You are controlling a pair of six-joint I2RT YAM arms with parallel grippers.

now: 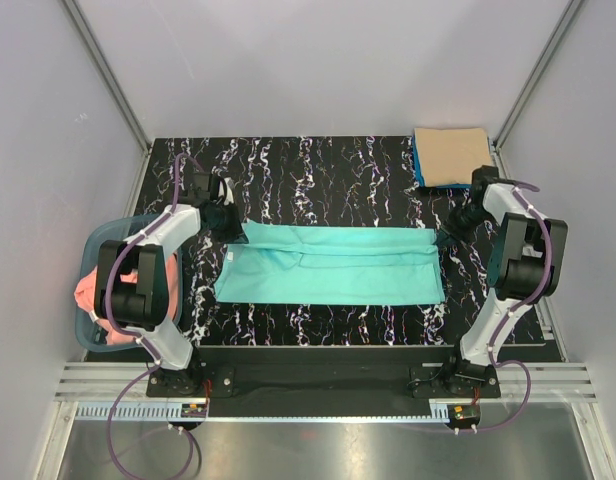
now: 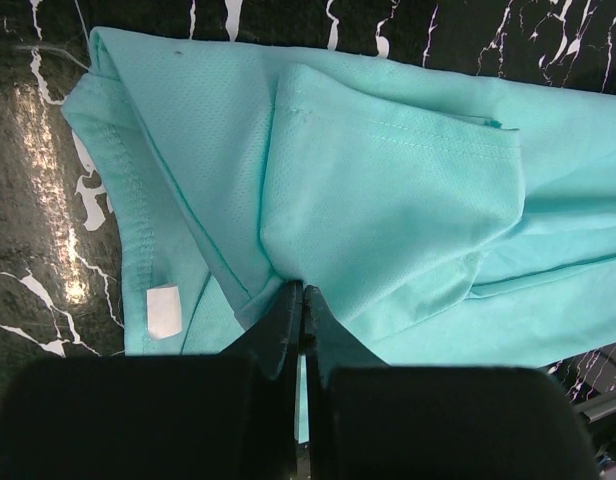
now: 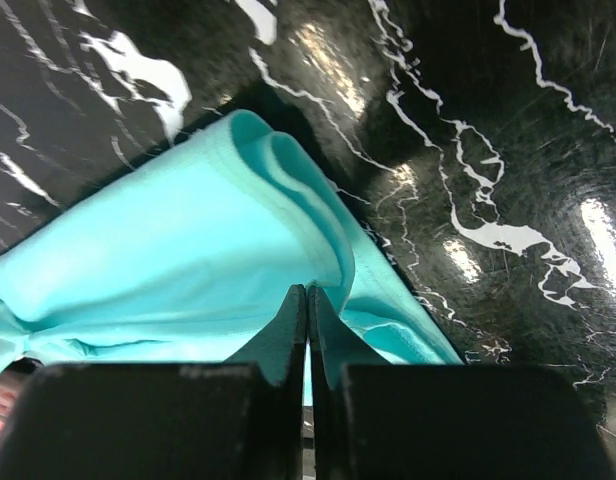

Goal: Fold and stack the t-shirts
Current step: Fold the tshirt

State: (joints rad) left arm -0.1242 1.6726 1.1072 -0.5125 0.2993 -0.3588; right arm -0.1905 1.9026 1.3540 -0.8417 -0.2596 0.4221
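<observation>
The turquoise-green t-shirt (image 1: 333,265) lies across the middle of the black marbled table, folded lengthwise into a long band. My left gripper (image 1: 228,222) is shut on the shirt's upper left corner; in the left wrist view (image 2: 301,290) its jaws pinch a fold of the cloth (image 2: 388,190). My right gripper (image 1: 456,228) is shut on the upper right corner; the right wrist view (image 3: 307,290) shows its jaws pinching the doubled edge (image 3: 188,250). A tan-beige shirt (image 1: 451,155) lies folded on a blue one (image 1: 418,168) at the back right. A salmon pink shirt (image 1: 98,295) sits in the basket.
The blue-grey plastic basket (image 1: 93,250) stands off the table's left edge beside the left arm. The folded stack lies in the back right corner close to the right arm's wrist. Grey walls enclose the table on three sides.
</observation>
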